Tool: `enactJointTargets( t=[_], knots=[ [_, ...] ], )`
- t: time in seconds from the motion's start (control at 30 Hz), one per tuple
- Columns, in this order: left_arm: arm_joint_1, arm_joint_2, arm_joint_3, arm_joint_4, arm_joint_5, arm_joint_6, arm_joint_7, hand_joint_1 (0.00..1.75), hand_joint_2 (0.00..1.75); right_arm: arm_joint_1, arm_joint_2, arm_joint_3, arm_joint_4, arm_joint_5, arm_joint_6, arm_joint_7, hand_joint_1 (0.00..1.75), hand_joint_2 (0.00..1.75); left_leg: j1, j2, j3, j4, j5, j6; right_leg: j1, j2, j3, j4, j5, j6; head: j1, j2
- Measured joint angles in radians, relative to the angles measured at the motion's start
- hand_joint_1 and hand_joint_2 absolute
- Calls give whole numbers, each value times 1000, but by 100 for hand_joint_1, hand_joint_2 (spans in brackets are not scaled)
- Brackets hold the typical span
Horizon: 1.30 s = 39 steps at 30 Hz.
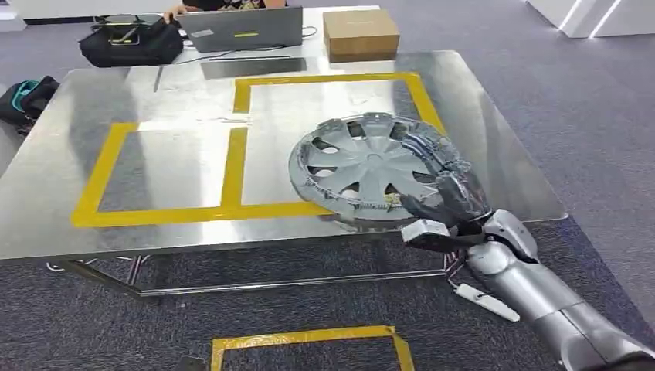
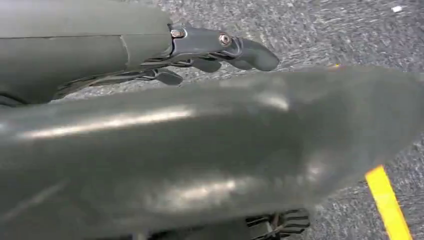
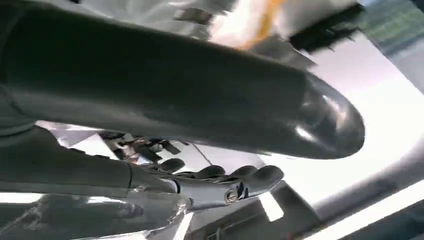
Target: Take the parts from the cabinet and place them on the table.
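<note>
The silver wheel hubcap [image 1: 367,171] lay face down on the steel table [image 1: 154,116], near its front edge and mostly inside the right-hand box of yellow tape [image 1: 232,166], its near rim crossing the tape line; that marked box was probably the intended drop spot. The right hand [image 1: 448,193] reached in from the front right corner, its dark fingers [image 1: 432,158] extended over the hubcap's right side, open and not gripping it. The left hand [image 2: 210,47] hung over grey carpet, fingers loosely parted and holding nothing, since one hand sufficed for this part
</note>
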Motion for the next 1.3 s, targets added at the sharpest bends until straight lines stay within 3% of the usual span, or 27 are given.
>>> enactJointTargets(
  t=[0.2,0.43,0.53,0.63,0.67,0.7,0.8,0.83,0.87,0.9,0.97,1.0,1.03,1.17,1.2,1.23,1.3],
  knots=[
    [6,-7,37,0,0,4,25,0,0,192,0,-99,-300,-30,-56,-48,0,0,-1,0,-1,0,-3,1,-2,0,1,-2,-1,0,0,0],
    [7,-15,74,0,0,4,36,0,0,324,3,-153,-479,4,-118,-81,0,0,-6,0,-1,1,-5,6,-8,0,2,-3,0,4,0,0],
    [7,-16,80,0,0,4,41,0,0,344,7,-157,-499,6,-122,-84,0,0,-10,1,-1,4,-6,13,-11,1,3,-4,2,8,0,0],
    [5,-17,84,0,0,5,43,0,0,348,10,-157,-509,1,-121,-86,0,0,-9,2,2,-8,14,25,-11,2,8,-15,17,25,0,0],
    [4,-19,86,0,0,6,44,0,0,349,10,-157,-511,-3,-121,-87,0,0,-1,7,6,-18,23,27,-10,0,-4,-7,0,25,0,0],
    [3,-19,88,0,0,7,45,0,0,347,10,-157,-513,-6,-121,-87,0,0,2,6,4,-20,26,31,-8,-2,-18,29,-34,25,4,0],
    [4,-23,89,0,0,7,49,0,0,352,10,-157,-513,-12,-119,-88,0,0,4,9,1,-19,27,31,-9,-3,-106,263,-145,32,8,0],
    [5,-23,90,0,0,8,52,0,0,354,10,-157,-513,-16,-114,-87,0,0,5,9,1,-19,27,31,-9,-4,-116,299,-150,33,8,0],
    [6,-24,92,0,0,10,56,0,0,355,10,-157,-513,-24,-104,-84,0,0,6,10,2,-18,28,30,-9,-4,-101,282,-131,34,7,0],
    [5,-25,94,0,0,12,61,0,0,356,10,-157,-513,-35,-94,-79,0,0,8,10,2,-18,28,28,-10,-5,-66,225,-98,35,8,0],
    [5,-26,96,0,0,14,66,0,0,356,10,-157,-513,-47,-84,-76,0,0,14,8,1,-9,23,16,-14,-9,41,42,-30,43,8,0],
    [5,-24,97,0,0,15,68,0,0,355,10,-157,-511,-52,-83,-76,0,0,11,6,-5,-5,21,7,-9,-5,81,8,-60,44,12,0],
    [5,-24,97,0,0,16,69,0,0,357,10,-157,-511,-54,-82,-76,0,0,8,5,-10,0,19,3,-7,0,72,9,-49,31,13,0],
    [6,-24,97,0,0,18,73,0,0,363,10,-163,-507,-63,-76,-81,0,0,8,2,-19,9,25,-10,-9,1,55,13,-52,9,12,0],
    [6,-22,97,0,0,18,73,0,0,362,11,-163,-507,-64,-74,-82,0,0,10,3,-22,15,15,-17,-12,-1,50,10,-48,-1,12,0],
    [6,-22,97,0,0,18,73,0,0,362,13,-164,-507,-65,-71,-84,0,0,10,5,-34,40,-17,-23,-12,-1,46,10,-43,-8,9,0],
    [5,-22,97,0,0,18,73,0,0,363,13,-168,-506,-67,-66,-84,0,0,13,6,-94,183,-112,-31,-11,-4,28,10,-33,-22,10,0]
  ],
)
